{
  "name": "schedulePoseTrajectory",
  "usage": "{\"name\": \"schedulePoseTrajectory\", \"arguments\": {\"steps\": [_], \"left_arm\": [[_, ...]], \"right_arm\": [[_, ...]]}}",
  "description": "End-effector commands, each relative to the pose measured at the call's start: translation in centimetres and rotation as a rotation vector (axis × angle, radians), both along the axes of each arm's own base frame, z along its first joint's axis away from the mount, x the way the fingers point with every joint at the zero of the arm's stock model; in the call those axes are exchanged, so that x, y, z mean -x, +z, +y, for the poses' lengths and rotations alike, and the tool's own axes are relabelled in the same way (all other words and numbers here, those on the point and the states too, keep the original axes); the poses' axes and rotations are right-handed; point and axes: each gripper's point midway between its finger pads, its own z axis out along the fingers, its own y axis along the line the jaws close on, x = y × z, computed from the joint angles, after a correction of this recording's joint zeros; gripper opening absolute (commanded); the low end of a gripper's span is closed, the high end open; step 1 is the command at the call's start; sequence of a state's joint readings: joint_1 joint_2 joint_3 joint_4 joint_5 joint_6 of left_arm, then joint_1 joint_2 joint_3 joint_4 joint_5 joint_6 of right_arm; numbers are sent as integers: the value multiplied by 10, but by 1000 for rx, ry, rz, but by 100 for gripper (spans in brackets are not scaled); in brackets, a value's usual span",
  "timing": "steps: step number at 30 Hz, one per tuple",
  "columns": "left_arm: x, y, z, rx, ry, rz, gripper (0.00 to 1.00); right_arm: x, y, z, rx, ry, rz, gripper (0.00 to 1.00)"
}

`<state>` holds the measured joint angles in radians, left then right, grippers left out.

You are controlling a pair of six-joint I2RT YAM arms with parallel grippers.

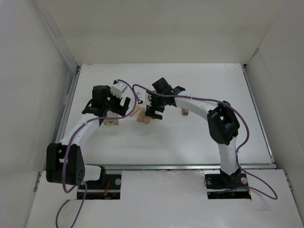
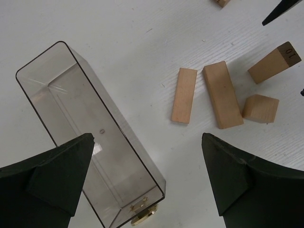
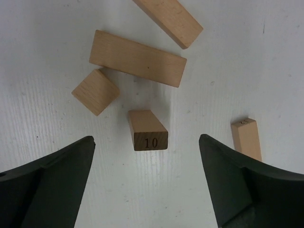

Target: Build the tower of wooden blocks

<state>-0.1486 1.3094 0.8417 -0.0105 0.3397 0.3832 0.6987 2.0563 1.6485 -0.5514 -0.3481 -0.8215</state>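
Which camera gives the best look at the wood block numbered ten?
Right wrist: the numbered block sits centred and close, its ten readable. Left wrist shows it near the right edge, digits sideways. From the top view it cannot be told from the other tan pieces.

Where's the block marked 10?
In the right wrist view, the numbered block sits on the table just ahead of the open right gripper, below a long plank and beside a small cube.

High rear overview; both wrist views close, straight down, on the same wood blocks [image 3: 137, 58]
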Motion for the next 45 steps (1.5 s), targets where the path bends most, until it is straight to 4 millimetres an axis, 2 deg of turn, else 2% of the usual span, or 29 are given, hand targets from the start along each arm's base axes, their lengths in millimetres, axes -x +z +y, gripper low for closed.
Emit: {"name": "schedulePoseTrajectory", "arguments": {"steps": [1, 6, 9, 10, 11, 12, 13, 14, 15, 16, 17, 18, 20, 21, 22, 23, 24, 26, 27, 29, 33, 34, 39, 45], "left_arm": [[3, 12, -6, 9, -54, -52, 96], [8, 3, -14, 11, -119, -25, 98], [10, 0, -22, 1, -200, -8, 98], [16, -5, -24, -1, -234, 28, 98], [11, -1, -27, -3, -262, 32, 94], [11, -1, -29, -5, -279, 43, 92], [13, -4, -32, -14, -296, 74, 89], [4, 8, -33, -23, -304, 57, 85], [1, -3, -39, -48, -322, 97, 81], [8, -11, -41, -72, -340, 168, 74], [6, -13, -43, -98, -354, 192, 72], [-10, -11, -49, -116, -354, 210, 70], [-12, -18, -53, -126, -334, 286, 66], [-21, -14, -55, -113, -319, 283, 66], [-21, -25, -56, -135, -314, 305, 66], [-22, -25, -54, -144, -306, 305, 66], [-22, -29, -59, -155, -315, 303, 66], [-17, -40, -61, -181, -337, 316, 68], [-17, -40, -65, -194, -340, 305, 69], [-18, -57, -59, -219, -312, 349, 71], [-24, -75, -54, -240, -264, 381, 71], [-27, -75, -55, -239, -263, 371, 71], [-24, -103, -50, -287, -249, 427, 72], [-28, -109, -47, -311, -242, 420, 73]], "right_arm": [[-13, 31, 18, -76, 21, -85, 100], [-18, 54, 18, -118, -5, -139, 100], [-21, 82, 9, -188, -42, -183, 100], [-21, 79, 0, -192, -63, -180, 100], [-21, 101, -6, -231, -79, -215, 100], [-21, 115, -4, -281, -101, -238, 100], [-26, 123, -14, -301, -141, -258, 100], [-25, 133, -27, -326, -179, -274, 100], [-27, 140, -34, -359, -241, -269, 100], [-30, 151, -37, -404, -266, -287, 100], [-32, 150, -46, -415, -311, -278, 100], [-28, 162, -47, -453, -328, -282, 100], [-36, 173, -60, -514, -428, -278, 100], [-33, 173, -63, -532, -450, -274, 100], [-35, 174, -68, -553, -487, -268, 100], [-35, 180, -68, -585, -488, -285, 100], [-32, 170, -72, -574, -500, -283, 100], [-31, 179, -79, -608, -527, -299, 100], [-31, 180, -83, -610, -540, -311, 100], [-30, 179, -92, -622, -579, -315, 100], [-27, 182, -99, -635, -585, -330, 100], [-24, 180, -101, -633, -585, -328, 100], [-20, 182, -105, -636, -592, -337, 100], [-18, 186, -106, -648, -595, -337, 100]]}}
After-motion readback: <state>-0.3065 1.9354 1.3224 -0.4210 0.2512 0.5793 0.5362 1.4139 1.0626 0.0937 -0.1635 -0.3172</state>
